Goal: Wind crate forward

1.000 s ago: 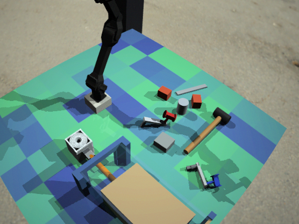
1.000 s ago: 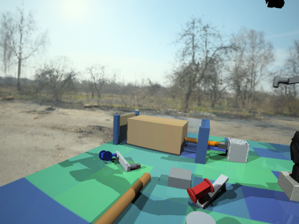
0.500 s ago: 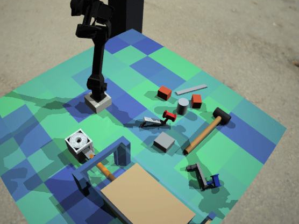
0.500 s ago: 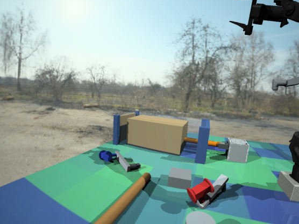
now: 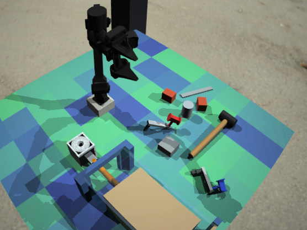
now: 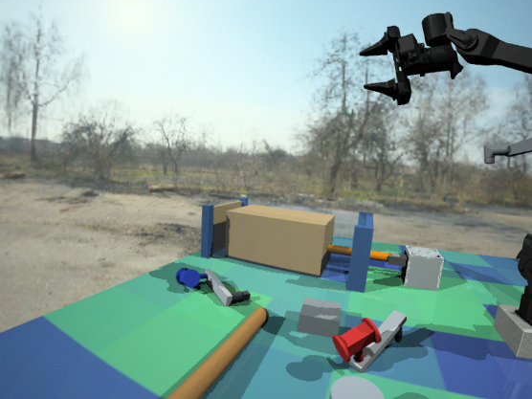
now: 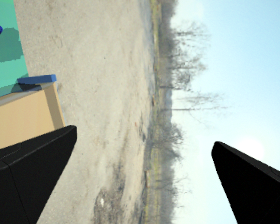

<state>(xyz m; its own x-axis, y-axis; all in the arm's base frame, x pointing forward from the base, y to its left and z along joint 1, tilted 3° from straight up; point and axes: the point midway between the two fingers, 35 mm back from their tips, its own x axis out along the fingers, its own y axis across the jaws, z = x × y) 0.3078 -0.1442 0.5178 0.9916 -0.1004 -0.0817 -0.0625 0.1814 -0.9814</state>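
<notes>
My gripper is open and empty, high in the air above the bench, far from everything on it. The grey winch box has a round hole on top. An orange strap runs from it through the blue frame to the tan crate. The crate sits flat, a short gap behind the frame. A red-knobbed crank lies mid-bench. A blue-knobbed crank lies farther off.
A mallet, a grey block, two red cubes, a grey cylinder and a flat grey bar lie around the red-knobbed crank. The arm base stands behind the winch. A dark pillar rises at the back.
</notes>
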